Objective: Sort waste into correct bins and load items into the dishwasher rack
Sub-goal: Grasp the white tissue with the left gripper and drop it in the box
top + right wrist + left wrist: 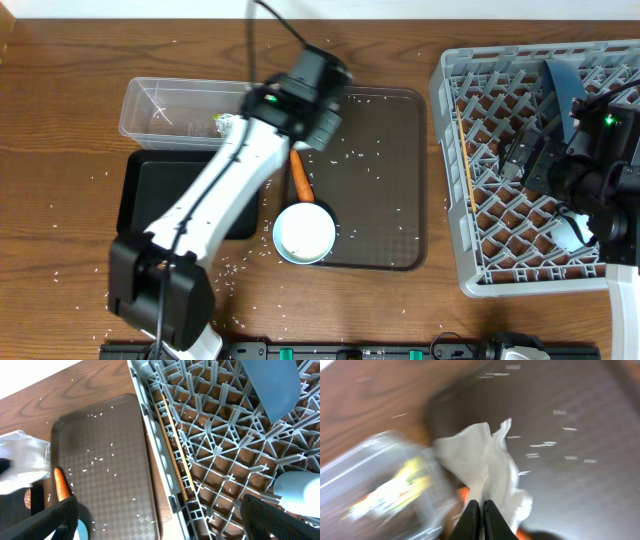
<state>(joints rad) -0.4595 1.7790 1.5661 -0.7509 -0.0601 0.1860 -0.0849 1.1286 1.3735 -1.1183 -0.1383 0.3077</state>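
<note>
Our left gripper (481, 510) is pinched tight on the tissue (485, 460), which hangs over the tray (570, 485) corner just beside the tub (150, 95). We should get fully above the tub before releasing, so the tissue drops inside.

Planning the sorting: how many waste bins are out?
2: the clear plastic rectangular tub at back left; the shallow black rectangular tray in front of it. None looks hidden.

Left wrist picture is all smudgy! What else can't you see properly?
- Left wrist: blur smears the wrapper in the clear tub; its print is unreadable.
- Overhead: the left arm covers the left gripper and tissue.
- Right wrist: the top edge cuts off the blue plate; the right edge cuts a pale round dish.
</note>
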